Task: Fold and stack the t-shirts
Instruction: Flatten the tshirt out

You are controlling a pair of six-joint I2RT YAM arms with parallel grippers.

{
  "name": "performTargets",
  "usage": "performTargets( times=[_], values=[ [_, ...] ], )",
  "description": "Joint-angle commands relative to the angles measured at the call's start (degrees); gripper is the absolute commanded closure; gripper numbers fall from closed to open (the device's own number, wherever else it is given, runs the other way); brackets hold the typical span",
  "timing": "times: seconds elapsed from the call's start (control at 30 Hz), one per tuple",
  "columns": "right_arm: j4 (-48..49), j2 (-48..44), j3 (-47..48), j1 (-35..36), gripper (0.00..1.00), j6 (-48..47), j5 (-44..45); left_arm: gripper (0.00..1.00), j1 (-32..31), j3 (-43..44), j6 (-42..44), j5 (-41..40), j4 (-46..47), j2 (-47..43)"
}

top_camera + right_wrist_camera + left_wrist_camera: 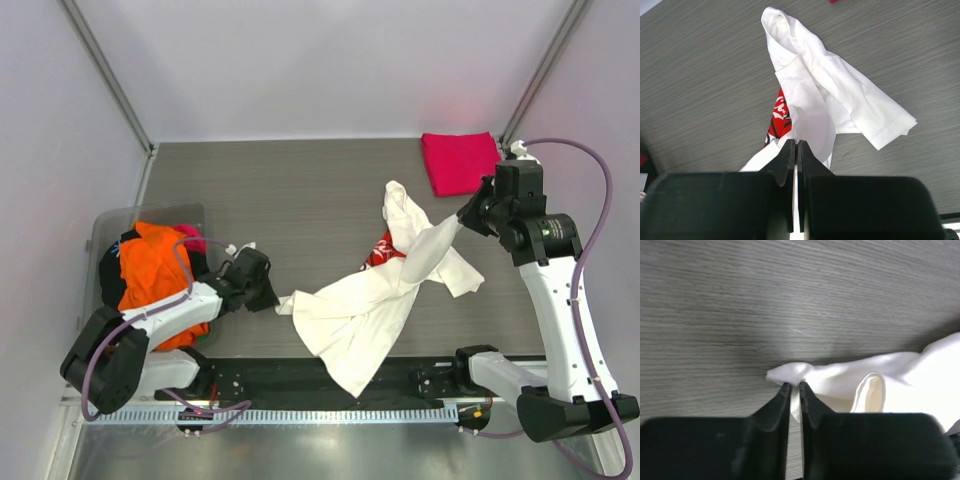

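The white tee (370,300) lies bunched and twisted across the middle of the table (280,190). It runs slantwise from near the left of the near edge up toward the right edge. Its lowest fold reaches the near edge. Only a sliver of its red panel (383,250) shows between the folds. One end flops loose toward the far edge, and a sleeve or hem juts out toward the right edge.

The left gripper (277,299) sits low at the tee's left tip. Its jaws are closed to a thin slit with a fold of white cloth pinched in them. The right gripper (463,216) is likewise clamped almost shut on a strip of the tee. That strip rises taut from the heap, and this end looks lifted off the table.

A pink tee (458,162) lies folded square at the far right corner, probably the start of the stack. An orange tee (150,270) waits heaped in the bin (110,225) at the left edge.

The step in hand looks like opening out the white tee, not yet folding it. The next move calls for drawing the two held points apart and shaking or dragging the cloth until the twist drops out. It then needs laying flat with bare table all round. If the two grips are not on matching corners, one will need re-taking first.
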Motion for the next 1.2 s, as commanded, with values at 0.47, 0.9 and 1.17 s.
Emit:
performTargets(
  times=[0.47,0.9,1.17],
  values=[
    [-2.35,8.29,26.17,-0.22,0.99,-3.00,1.80,1.00,0.29,35.17,11.81,-12.95,-24.23,-9.87],
    [5.51,7.45,58.30,-0.13,0.99,-5.19,2.33,1.00,0.38,74.72,19.99,-18.50,-34.88,-9.00],
    [20.57,-8.73,53.00,1.27,0.99,-14.42,-4.25,1.00,0.38,90.46,23.77,-12.71,-37.25,-11.02]
  ],
)
